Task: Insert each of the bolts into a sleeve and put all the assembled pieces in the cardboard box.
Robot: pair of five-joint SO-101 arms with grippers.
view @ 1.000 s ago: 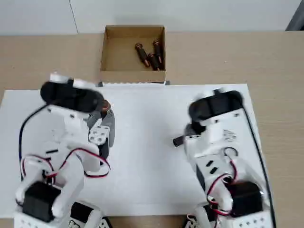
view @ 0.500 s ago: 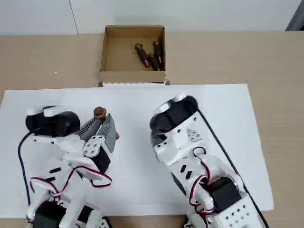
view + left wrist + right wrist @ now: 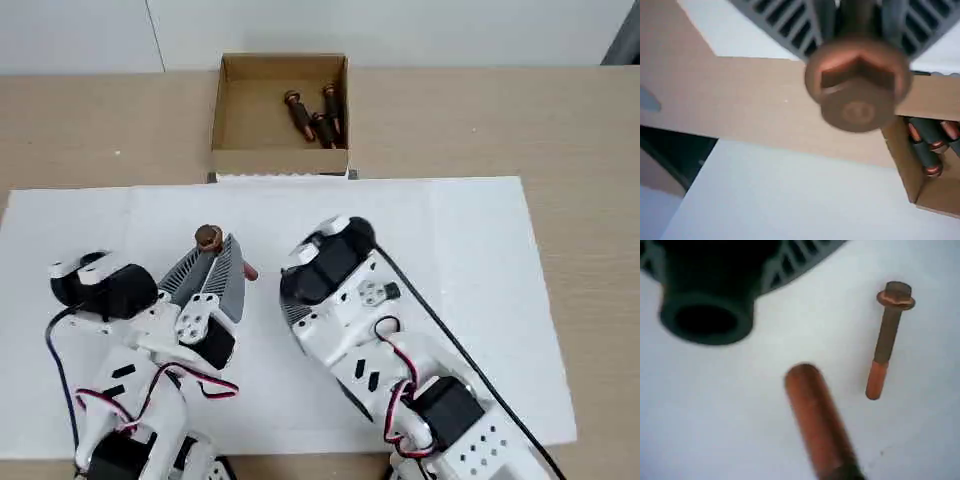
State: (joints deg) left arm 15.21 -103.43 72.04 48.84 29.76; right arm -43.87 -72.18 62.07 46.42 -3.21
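My left gripper (image 3: 215, 265) is shut on a copper bolt (image 3: 209, 238); its hex head (image 3: 858, 86) sticks out between the grey fingers (image 3: 775, 17). The bolt's bare tip (image 3: 250, 272) points at the right arm (image 3: 325, 270), close beside it. In the right wrist view my right gripper (image 3: 715, 275) is shut on a dark sleeve (image 3: 705, 317) with its open bore showing. The held bolt's shank (image 3: 815, 420) lies just off that bore, outside it. Another bolt (image 3: 888, 337) lies loose on the white sheet. The cardboard box (image 3: 280, 160) holds several assembled pieces (image 3: 315, 115).
A white sheet (image 3: 460, 230) covers the near part of the wooden table (image 3: 500, 110). The box stands just past the sheet's far edge. Open sheet lies to the right of the right arm. The box's corner (image 3: 935, 195) with its pieces appears in the left wrist view.
The right arm has swung left across the sheet toward the left gripper. The left arm has drawn back and lower, turning its bolt's tip toward the right arm.
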